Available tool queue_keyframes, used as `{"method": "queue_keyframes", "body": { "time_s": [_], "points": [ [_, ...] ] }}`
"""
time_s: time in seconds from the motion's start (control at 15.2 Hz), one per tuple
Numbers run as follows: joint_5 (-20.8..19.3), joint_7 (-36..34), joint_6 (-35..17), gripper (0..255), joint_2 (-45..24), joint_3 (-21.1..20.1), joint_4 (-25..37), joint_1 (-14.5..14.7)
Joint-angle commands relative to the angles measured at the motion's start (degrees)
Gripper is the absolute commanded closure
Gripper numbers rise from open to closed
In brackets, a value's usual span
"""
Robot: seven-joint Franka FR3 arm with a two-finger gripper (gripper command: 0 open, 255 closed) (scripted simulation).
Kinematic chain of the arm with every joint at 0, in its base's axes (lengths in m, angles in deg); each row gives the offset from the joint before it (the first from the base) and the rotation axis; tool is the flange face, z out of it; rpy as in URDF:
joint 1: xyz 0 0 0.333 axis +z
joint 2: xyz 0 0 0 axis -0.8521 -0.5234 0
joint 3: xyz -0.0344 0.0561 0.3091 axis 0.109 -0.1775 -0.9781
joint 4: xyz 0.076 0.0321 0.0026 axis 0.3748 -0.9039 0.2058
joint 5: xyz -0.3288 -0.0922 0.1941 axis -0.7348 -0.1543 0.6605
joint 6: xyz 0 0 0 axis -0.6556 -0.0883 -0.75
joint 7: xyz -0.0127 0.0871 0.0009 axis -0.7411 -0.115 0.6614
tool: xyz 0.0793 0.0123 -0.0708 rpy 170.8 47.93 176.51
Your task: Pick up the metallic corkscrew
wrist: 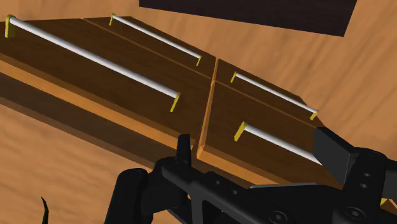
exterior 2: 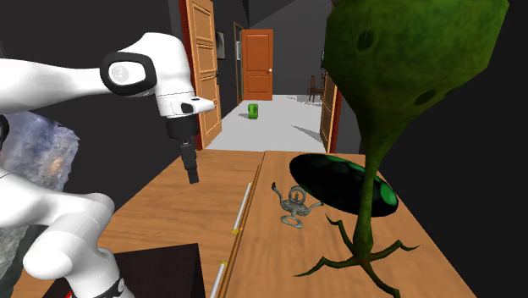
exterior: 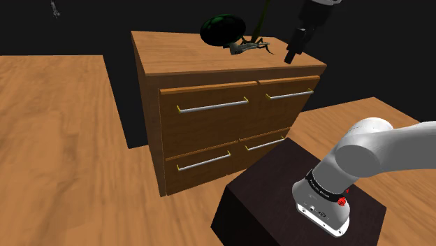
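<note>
Right now the grey metallic corkscrew [exterior: 249, 47] lies on the brown wooden dresser [exterior: 182, 54], toward the shoulder view's left of the black gripper [exterior: 291, 57], whose opening I cannot tell.

shoulder view | plant stem [exterior: 263, 17] cut by top edge | corkscrew [exterior: 245, 47] detail too small

Shoulder view reads dim to me; dresser [exterior: 202, 59] top evenly lit, black area [exterior: 105, 28] behind it. Second exterior view: white robot arm brightest. Wrist view: dark shadow band under the dresser's top edge.
</note>
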Motion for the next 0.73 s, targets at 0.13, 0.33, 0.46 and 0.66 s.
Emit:
{"method": "queue_keyframes", "body": {
  "time_s": [0.13, 0.33, 0.46, 0.66],
  "points": [
    [-1.4, 5.6, 0.2, 0, -4.6, 2.8, 3.2, 0.5],
    [-3.1, 13.8, 0.8, 0, -12.0, 6.6, 8.9, 1.4],
    [-3.8, 19.3, 1.4, 0, -17.2, 8.7, 13.2, 2.0],
    [-4.3, 27.4, 2.7, 0, -25.4, 11.5, 20.3, 2.8]
  ]
}}
